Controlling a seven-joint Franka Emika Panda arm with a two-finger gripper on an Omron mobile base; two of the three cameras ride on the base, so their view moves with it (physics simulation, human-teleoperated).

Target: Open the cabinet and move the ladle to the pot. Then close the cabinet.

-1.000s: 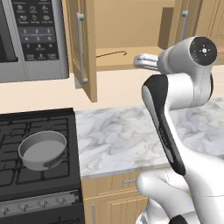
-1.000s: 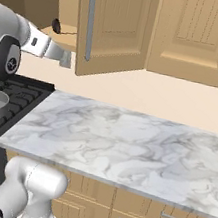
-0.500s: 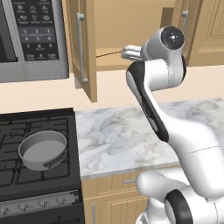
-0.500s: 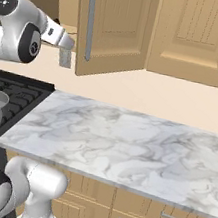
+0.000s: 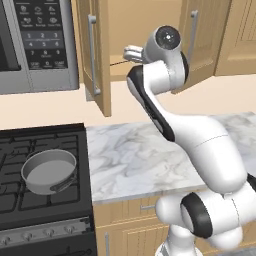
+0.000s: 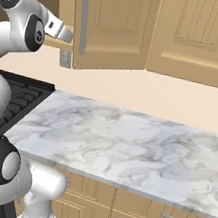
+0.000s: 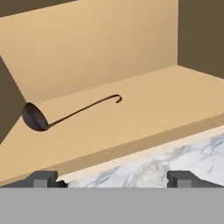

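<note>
The cabinet has both doors swung open. On its bottom shelf lies the ladle, dark bowl to the left and thin wire handle running right to a small hook. In the left base view only a thin dark line of the ladle shows on the shelf. My gripper is raised in front of the cabinet opening, just outside the shelf edge. It is open and nothing is between its fingers. The grey pot sits on the stove below, left of the arm.
A grey microwave hangs left of the cabinet, above the black stove. The marble counter runs to the right under closed wall cabinets. The open left door juts out beside my hand.
The arm has swung left and slightly up, bringing the hand from the right of the opening to the front of the cabinet shelf. The jaws stay open.
</note>
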